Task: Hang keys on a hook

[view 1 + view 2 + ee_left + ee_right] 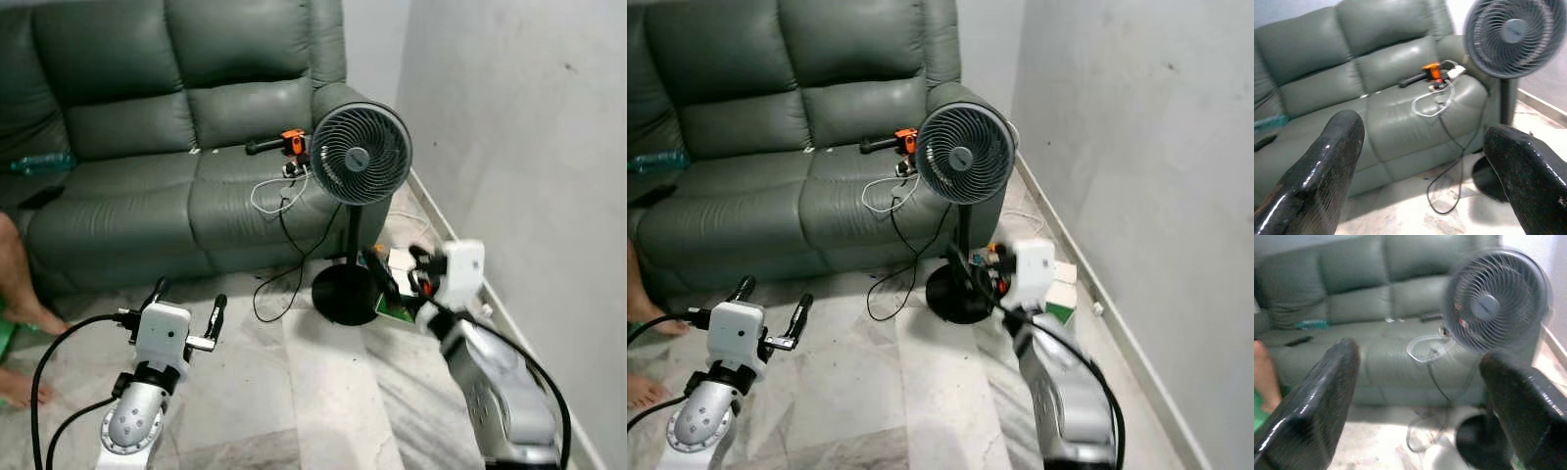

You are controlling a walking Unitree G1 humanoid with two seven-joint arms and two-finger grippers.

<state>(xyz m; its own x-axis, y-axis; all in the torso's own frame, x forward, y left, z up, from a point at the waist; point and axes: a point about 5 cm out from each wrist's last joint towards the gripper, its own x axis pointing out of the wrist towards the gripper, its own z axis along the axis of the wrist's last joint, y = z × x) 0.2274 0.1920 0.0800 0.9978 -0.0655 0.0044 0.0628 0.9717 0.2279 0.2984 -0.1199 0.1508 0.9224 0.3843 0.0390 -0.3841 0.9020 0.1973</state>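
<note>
While both arms are raised over a marble-tiled floor (294, 392), the left gripper (186, 308) hovers low on the robot's left with its two black fingers (1327, 166) spread wide and nothing between them. The right gripper (402, 269) is lifted higher on the right, close beside the black round base of a standing fan (360, 154), its fingers (1317, 401) likewise set wide apart and holding nothing. A grey-green leather sofa (147, 147) fills the background, with an orange-and-black tool (291, 143), a white plug and a looped white cable (274, 196) lying on its right-hand seat cushion; a black cord (284, 264) trails from there down to the floor. A small box (1060, 294) sits on the floor against a grey wall (529, 127), behind the right arm. A person's bare leg and foot (20, 294) rest at the far left edge. Neither keys nor a hook can be made out anywhere in these views.
</note>
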